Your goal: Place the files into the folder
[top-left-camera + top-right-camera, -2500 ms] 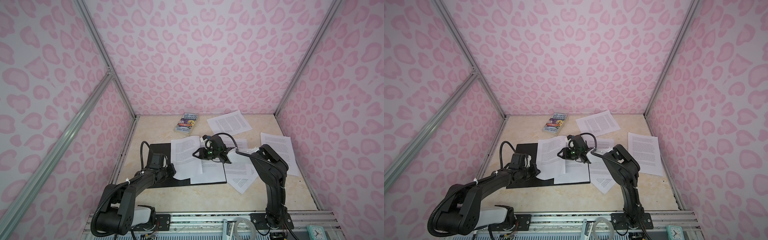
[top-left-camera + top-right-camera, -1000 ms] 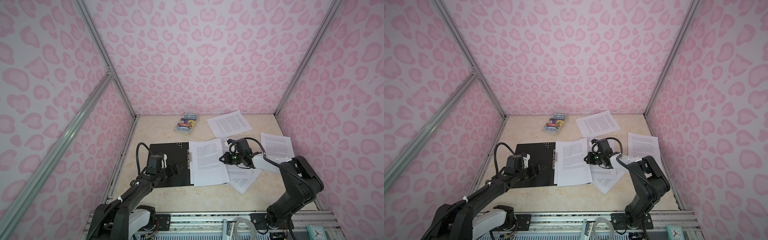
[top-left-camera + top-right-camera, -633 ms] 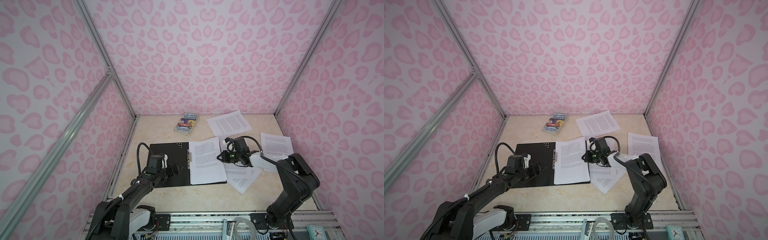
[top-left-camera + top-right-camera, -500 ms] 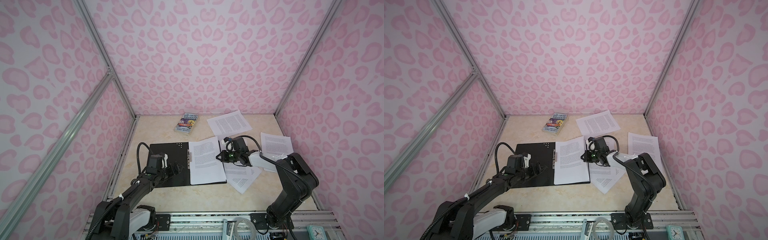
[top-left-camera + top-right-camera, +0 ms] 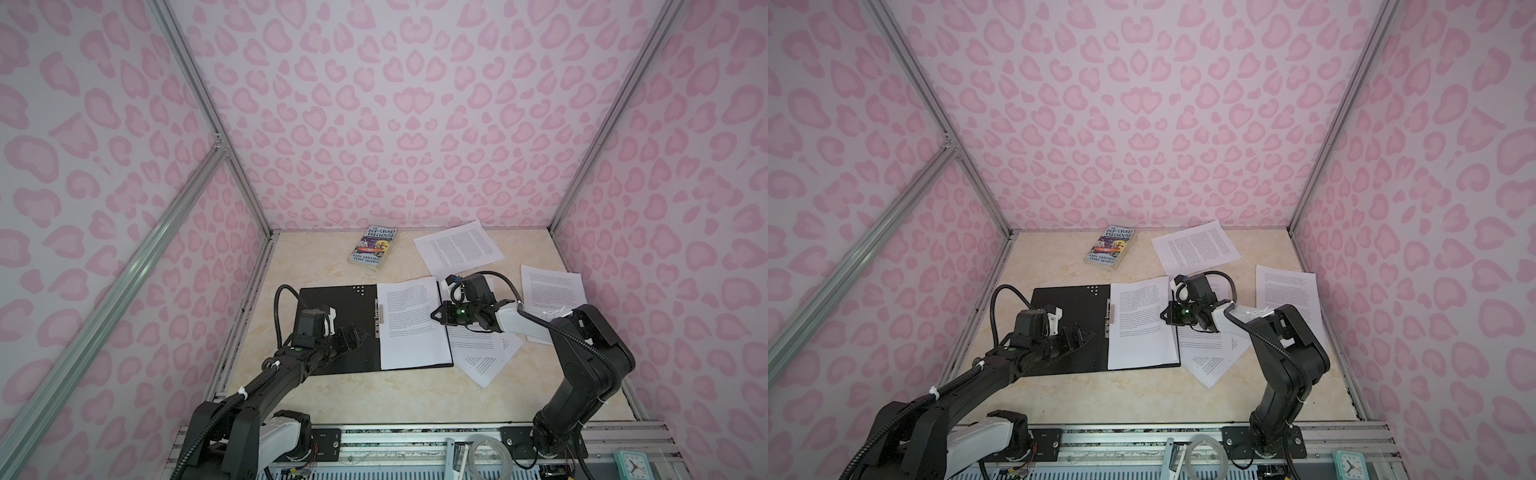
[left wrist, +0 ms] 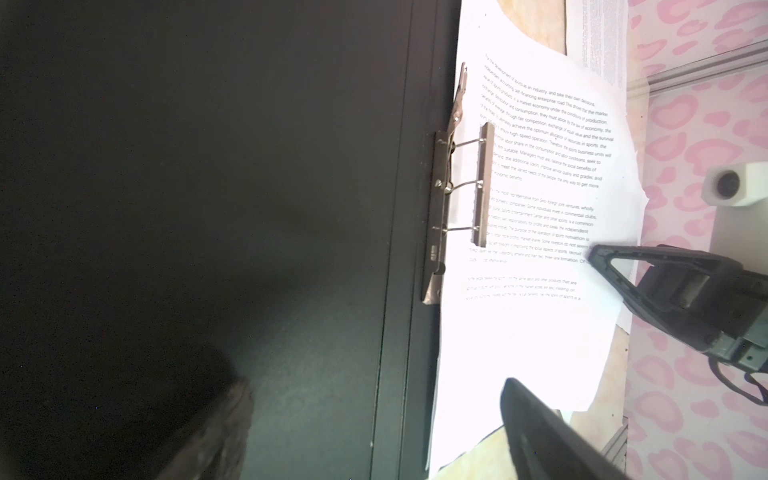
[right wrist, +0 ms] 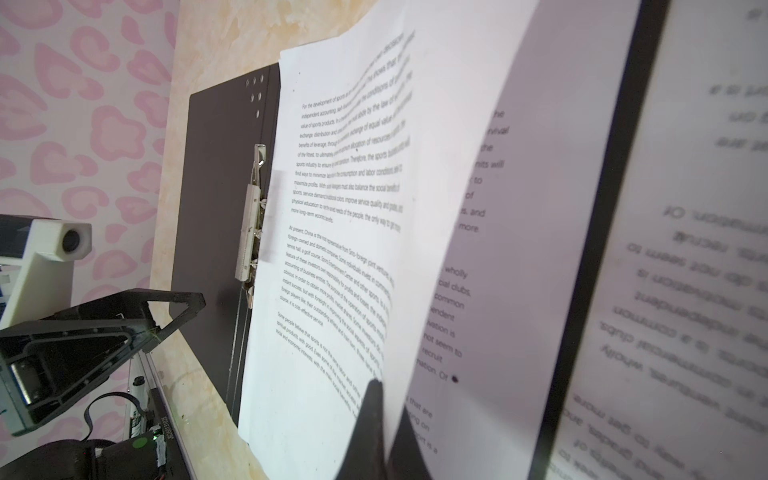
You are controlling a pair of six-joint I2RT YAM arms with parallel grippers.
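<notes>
The folder [image 5: 332, 299] [image 5: 1067, 303] lies open and flat, black inside up, with its metal spine clip [image 5: 377, 318] [image 6: 444, 199] [image 7: 251, 232] in the middle. A printed sheet [image 5: 411, 324] [image 5: 1142, 324] [image 6: 532, 332] [image 7: 332, 208] covers its right half, left edge at the clip. My right gripper [image 5: 434, 316] [image 5: 1163, 316] [image 7: 380, 386] is shut on that sheet's right edge, lifting it slightly off another printed sheet [image 7: 498, 249] beneath. My left gripper [image 5: 361, 332] [image 5: 1090, 331] [image 6: 365, 407] hovers open over the folder's left half, holding nothing.
More files lie loose: one sheet [image 5: 457, 249] at the back, one [image 5: 552, 291] by the right wall, and overlapping ones [image 5: 486, 353] right of the folder. A colourful paperback book [image 5: 373, 248] lies at the back. Pink walls enclose the table on three sides.
The right gripper swung the sheet from over the spine out to the right, then slid it left toward the clip so it lies on the folder's right half. The left gripper opened.
</notes>
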